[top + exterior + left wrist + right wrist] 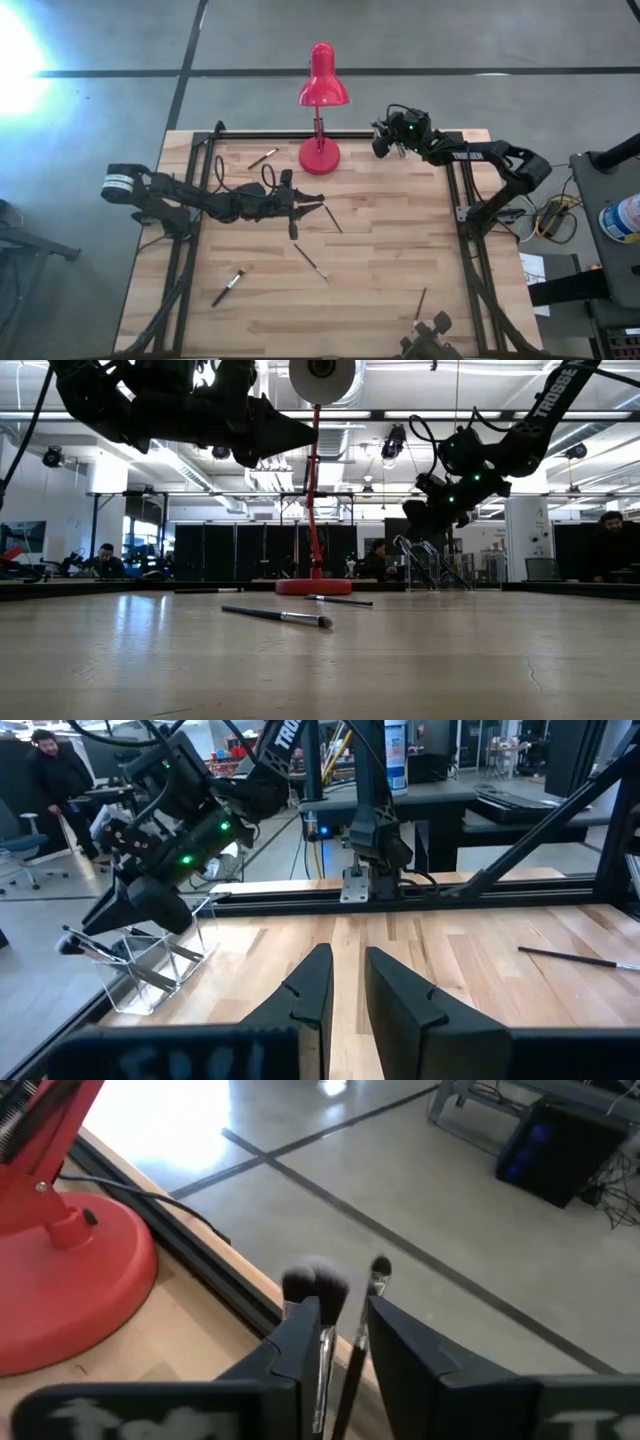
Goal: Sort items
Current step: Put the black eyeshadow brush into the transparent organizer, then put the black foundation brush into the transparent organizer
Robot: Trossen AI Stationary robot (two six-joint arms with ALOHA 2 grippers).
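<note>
High view: wooden table (400,290), red lamp (322,110) at back edge. Left gripper (322,202) mid-table, fingers slightly apart, empty. Right gripper (345,1342) at back right corner over clear holder (160,955), fingers parted around two brushes (322,1295). More brushes (311,262) scattered across table.

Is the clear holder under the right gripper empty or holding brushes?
Holding brushes: the left wrist view shows them leaning inside the clear holder.
</note>
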